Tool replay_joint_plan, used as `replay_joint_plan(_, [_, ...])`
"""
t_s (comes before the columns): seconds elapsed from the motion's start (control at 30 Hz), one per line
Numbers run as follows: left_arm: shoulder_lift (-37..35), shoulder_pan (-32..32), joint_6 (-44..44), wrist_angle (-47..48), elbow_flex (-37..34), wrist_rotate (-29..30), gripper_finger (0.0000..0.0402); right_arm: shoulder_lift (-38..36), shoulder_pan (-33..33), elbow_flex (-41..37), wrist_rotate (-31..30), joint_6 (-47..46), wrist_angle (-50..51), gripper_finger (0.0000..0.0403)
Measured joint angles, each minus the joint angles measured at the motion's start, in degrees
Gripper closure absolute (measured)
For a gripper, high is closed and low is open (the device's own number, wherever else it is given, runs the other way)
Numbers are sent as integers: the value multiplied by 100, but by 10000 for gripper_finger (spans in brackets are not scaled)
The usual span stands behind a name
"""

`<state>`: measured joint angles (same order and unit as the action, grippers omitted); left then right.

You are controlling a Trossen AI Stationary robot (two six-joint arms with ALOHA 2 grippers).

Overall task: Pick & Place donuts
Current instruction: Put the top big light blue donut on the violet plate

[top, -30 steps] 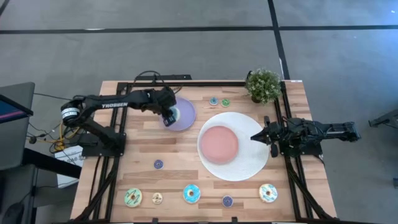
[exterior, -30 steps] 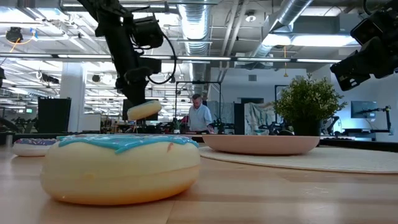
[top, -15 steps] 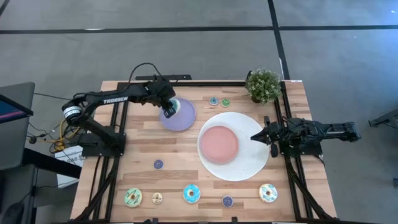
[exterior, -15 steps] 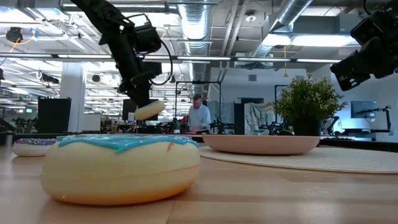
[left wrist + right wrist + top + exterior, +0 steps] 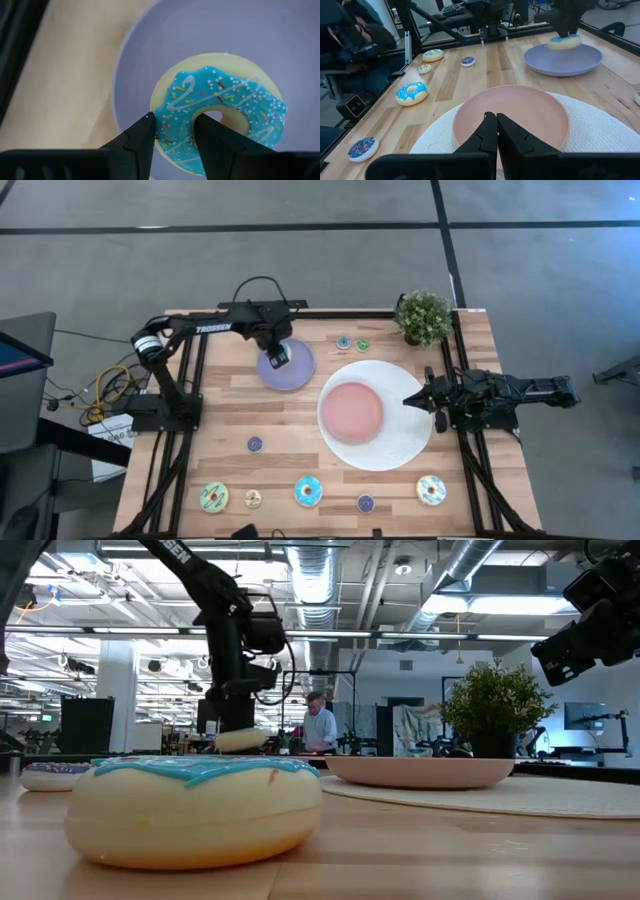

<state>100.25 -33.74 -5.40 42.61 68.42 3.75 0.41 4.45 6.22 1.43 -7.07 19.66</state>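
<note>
So the left gripper (image 5: 172, 142) has its fingers pinched on the rim of a blue-iced donut (image 5: 220, 112), holding it just over the lilac plate (image 5: 293, 367). The right gripper (image 5: 496, 131) sits by the pink plate (image 5: 520, 112), fingers closed on nothing.

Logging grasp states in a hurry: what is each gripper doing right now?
Left gripper: shut on the blue-iced sprinkled donut, over the lilac plate.
Right gripper: shut, empty, near the pink plate.
</note>
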Motion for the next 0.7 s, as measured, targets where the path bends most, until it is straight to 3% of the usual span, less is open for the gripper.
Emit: replay_joint_plan(0.7, [21, -37, 62, 207, -352, 119, 276, 0, 1, 1, 1, -1, -2, 403])
